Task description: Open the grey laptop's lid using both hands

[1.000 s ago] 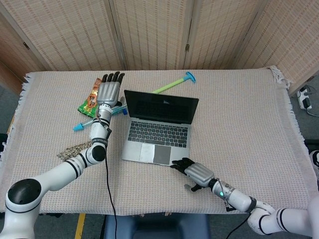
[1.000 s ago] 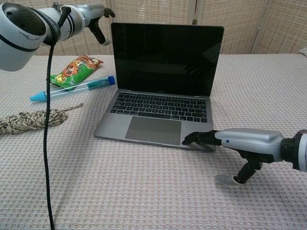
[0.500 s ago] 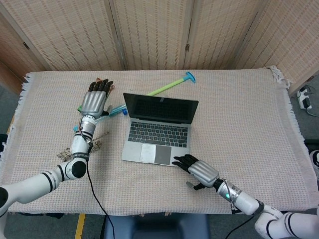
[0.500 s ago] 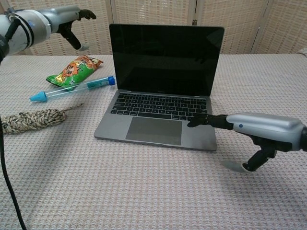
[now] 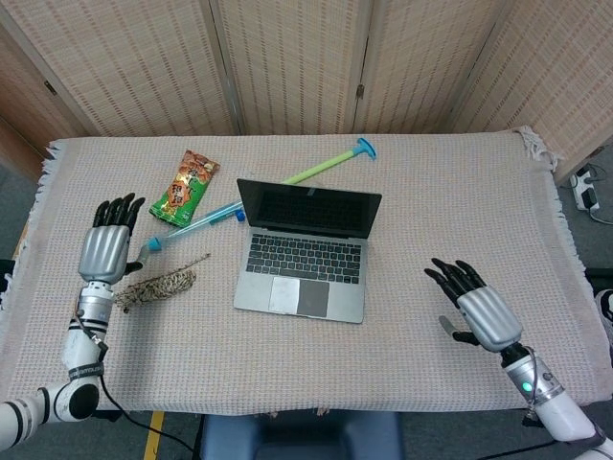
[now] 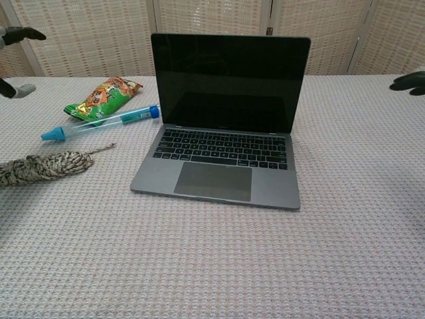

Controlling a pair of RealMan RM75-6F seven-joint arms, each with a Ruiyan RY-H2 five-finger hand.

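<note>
- The grey laptop [image 5: 306, 251] sits mid-table, lid upright and screen facing us, so the opening looks done.
- Our left hand [image 5: 104, 251] and right hand [image 5: 482, 310] hover well apart from it, fingers spread, holding nothing.

Woven folding screen [image 5: 287, 57] behind cloth-covered table [image 5: 460, 192].
</note>
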